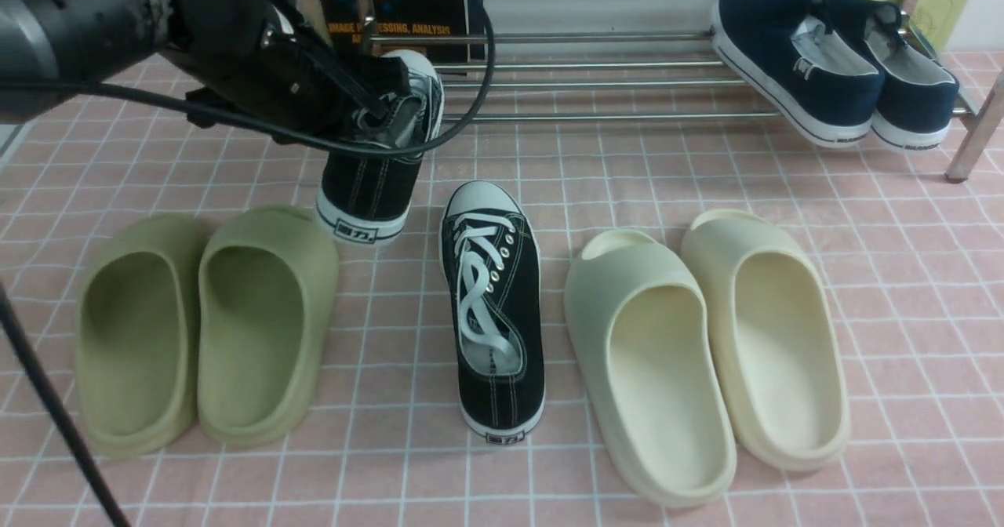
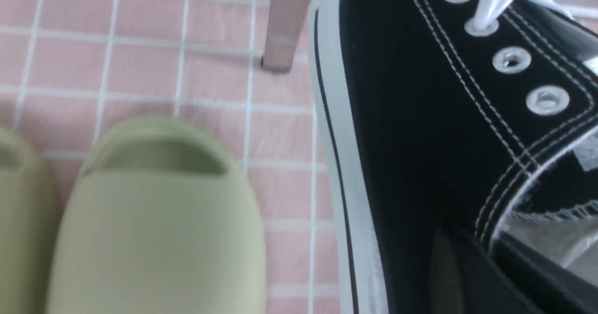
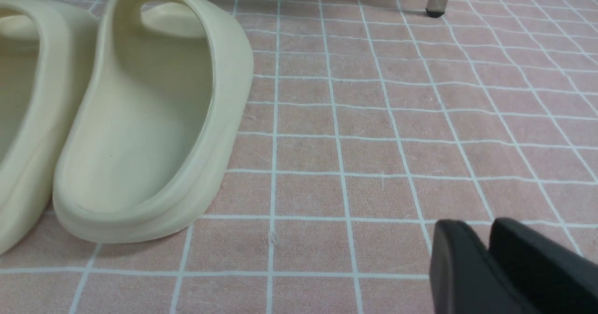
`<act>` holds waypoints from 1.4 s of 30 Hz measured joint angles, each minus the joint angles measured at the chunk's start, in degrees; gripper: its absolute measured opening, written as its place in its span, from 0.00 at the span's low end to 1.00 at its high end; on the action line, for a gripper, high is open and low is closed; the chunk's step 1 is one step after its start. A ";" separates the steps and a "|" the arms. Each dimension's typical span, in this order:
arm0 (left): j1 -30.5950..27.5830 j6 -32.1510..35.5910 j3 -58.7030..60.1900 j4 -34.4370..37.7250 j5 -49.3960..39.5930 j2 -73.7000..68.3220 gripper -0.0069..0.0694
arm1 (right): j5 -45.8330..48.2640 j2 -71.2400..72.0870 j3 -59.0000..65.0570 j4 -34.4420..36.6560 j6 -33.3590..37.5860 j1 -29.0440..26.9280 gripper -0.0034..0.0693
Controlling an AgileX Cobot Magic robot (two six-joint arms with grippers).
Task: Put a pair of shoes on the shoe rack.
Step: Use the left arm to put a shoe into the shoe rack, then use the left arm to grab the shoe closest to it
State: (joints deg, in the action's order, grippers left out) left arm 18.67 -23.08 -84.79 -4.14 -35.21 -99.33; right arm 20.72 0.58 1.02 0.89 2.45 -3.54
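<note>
My left gripper is clamped on one black sneaker. Floor: pink tile, pale grid lines. Books behind rack.

Front view looks forward, downward; left wrist view, much closer, shares the olive slides.

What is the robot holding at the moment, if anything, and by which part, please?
The left gripper holds one black sneaker by the side wall of its ankle opening, pinched between the fingertips.
</note>
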 joint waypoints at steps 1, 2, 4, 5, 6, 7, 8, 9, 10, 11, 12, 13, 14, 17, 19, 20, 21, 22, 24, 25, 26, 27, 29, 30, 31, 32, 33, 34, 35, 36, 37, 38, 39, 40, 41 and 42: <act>-0.06 0.00 -0.48 0.15 1.22 -0.95 0.11 | 0.00 0.00 0.00 0.00 0.00 0.00 0.21; -0.10 0.00 -1.33 0.32 2.90 -2.35 0.11 | 0.00 0.00 0.00 0.00 0.00 0.00 0.21; -0.10 -0.18 -2.15 0.35 4.29 -3.47 0.11 | 0.00 0.00 0.00 0.00 0.00 0.00 0.21; -0.30 -0.48 -3.35 0.57 6.08 -4.94 0.12 | 0.00 0.00 0.00 0.00 0.00 0.00 0.22; -0.42 -0.87 -4.43 0.74 7.31 -6.07 0.12 | 0.00 0.00 0.00 0.00 0.00 0.00 0.22; -0.48 -0.88 -4.61 0.74 7.52 -6.43 0.12 | 0.00 0.00 0.00 0.00 0.00 0.00 0.22; -0.58 -1.03 -5.53 0.79 8.49 -7.11 0.12 | 0.00 0.00 0.00 0.00 0.00 0.00 0.22; -1.00 -1.15 -6.97 0.79 9.88 -8.48 0.12 | 0.00 0.00 0.00 0.00 0.00 0.00 0.22; -1.06 -1.18 -7.33 0.79 10.11 -8.82 0.12 | 0.00 0.00 0.00 0.00 0.00 0.00 0.22; -1.42 -1.30 -8.38 0.79 11.43 -9.89 0.12 | 0.00 0.00 0.00 0.00 0.00 0.00 0.23; -1.68 -1.35 -9.23 0.79 12.31 -10.78 0.12 | 0.00 0.00 0.00 0.00 0.00 0.00 0.23; -1.84 -1.42 -10.35 0.79 13.42 -12.10 0.12 | 0.00 0.00 0.00 0.00 0.00 0.00 0.23; -1.91 -1.42 -10.63 0.79 14.05 -12.49 0.12 | 0.00 0.00 0.00 0.00 0.00 0.00 0.23; -2.17 -1.50 -11.87 0.79 17.70 -15.66 0.12 | 0.03 0.00 0.00 0.00 0.00 0.00 0.23; -2.17 -1.54 -11.98 0.79 19.30 -17.25 0.13 | 0.03 0.00 0.00 0.00 0.00 0.00 0.24; -2.17 -1.54 -11.98 0.79 19.37 -17.39 0.13 | 0.03 0.00 0.00 0.00 0.00 0.00 0.24; -2.17 -1.54 -11.98 0.74 19.52 -18.08 0.13 | 0.03 0.00 0.00 0.00 0.00 0.00 0.24; -2.17 -1.54 -11.98 0.54 19.57 -18.59 0.13 | 0.03 0.00 0.00 0.00 0.00 0.00 0.24; -2.17 -1.54 -11.98 0.23 19.82 -18.63 0.14 | 0.03 0.00 0.00 0.00 0.00 0.00 0.24; -2.17 -1.48 -12.03 -0.54 20.37 -18.63 0.16 | 0.03 0.00 0.00 0.00 0.00 0.00 0.25; -2.17 -1.48 -12.17 -0.98 20.75 -18.56 0.18 | 0.03 0.00 0.00 0.00 0.00 0.00 0.25; -2.17 -1.48 -12.23 -1.39 20.86 -18.50 0.20 | 0.03 0.00 0.00 0.00 0.00 0.00 0.25; -2.17 -1.48 -12.45 -2.07 20.86 -18.29 0.23 | 0.03 0.00 0.00 0.00 0.00 0.00 0.25; -2.17 -1.48 -12.51 -2.85 20.22 -17.50 0.29 | 0.03 0.00 0.00 0.00 0.00 0.00 0.25; -2.17 -1.48 -12.51 -3.10 19.58 -17.13 0.32 | 0.03 0.00 0.00 0.00 0.00 0.00 0.25; -2.17 -1.48 -12.51 -3.35 18.40 -16.34 0.37 | 0.03 0.00 0.00 0.00 0.00 0.00 0.26; -2.17 -1.48 -12.51 -3.62 16.40 -15.16 0.41 | 0.03 0.00 0.00 0.00 0.00 0.00 0.26; -2.17 -1.48 -12.51 -3.62 14.18 -13.96 0.46 | 0.03 0.00 0.00 0.00 0.00 0.00 0.26; -2.17 -1.48 -12.51 -3.62 13.68 -13.70 0.48 | 0.03 0.00 0.00 0.00 0.00 0.00 0.26; -2.17 -1.48 -12.51 -3.68 9.93 -11.70 0.53 | 0.03 0.00 0.00 0.00 0.00 0.00 0.26; -2.17 -1.04 -12.56 -4.02 6.92 -9.76 0.57 | 0.03 0.00 0.00 0.00 0.00 0.00 0.27; -2.17 -0.31 -12.56 -4.25 4.33 -8.40 0.59 | 0.03 0.00 0.00 0.00 0.00 0.00 0.27; -2.17 0.54 -12.56 -4.23 0.85 -7.05 0.61 | 0.03 0.00 0.00 0.00 0.00 0.00 0.27; -2.17 1.72 -12.64 -4.23 -2.84 -5.42 0.63 | 0.03 0.00 0.00 0.00 0.00 0.00 0.27; -2.17 3.04 -12.63 -3.99 -6.50 -3.82 0.64 | 0.03 0.00 0.00 0.00 0.00 0.00 0.27; -2.17 4.76 -12.45 -3.22 -10.48 -2.05 0.65 | 0.03 0.00 0.00 0.00 0.00 0.00 0.27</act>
State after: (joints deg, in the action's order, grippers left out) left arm 16.50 -18.32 -97.24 -7.36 -45.69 -101.38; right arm 20.75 0.58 1.02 0.89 2.45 -3.54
